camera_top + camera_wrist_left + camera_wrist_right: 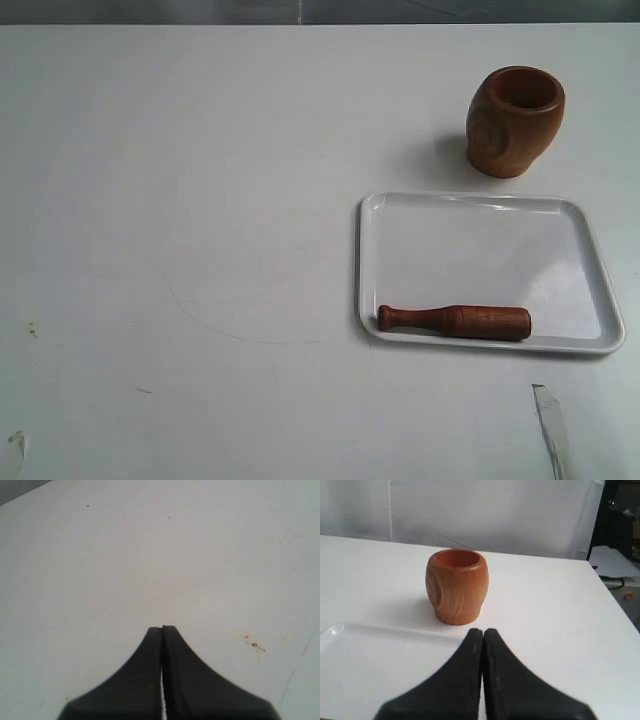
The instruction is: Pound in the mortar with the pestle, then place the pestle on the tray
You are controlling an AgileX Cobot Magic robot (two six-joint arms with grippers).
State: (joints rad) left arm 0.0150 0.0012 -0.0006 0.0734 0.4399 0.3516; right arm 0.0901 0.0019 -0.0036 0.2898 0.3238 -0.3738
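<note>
The brown wooden mortar (514, 120) stands upright at the back right of the white table, and it looks empty. Just in front of it lies the white tray (480, 250). The dark reddish pestle (455, 320) rests on its side along the tray's near rim, knob end to the left. My right gripper (483, 630) is shut on nothing short of the tray's near side, with the mortar (457, 586) beyond its tips. The pestle is out of the right wrist view. My left gripper (162, 628) is shut and empty above bare table.
A few small brown stains (255, 644) mark the table near the left gripper. A thin grey sliver (550, 425) shows at the exterior view's lower right. The table's side edge (615, 605) runs past the mortar, with dark equipment (620, 530) beyond it.
</note>
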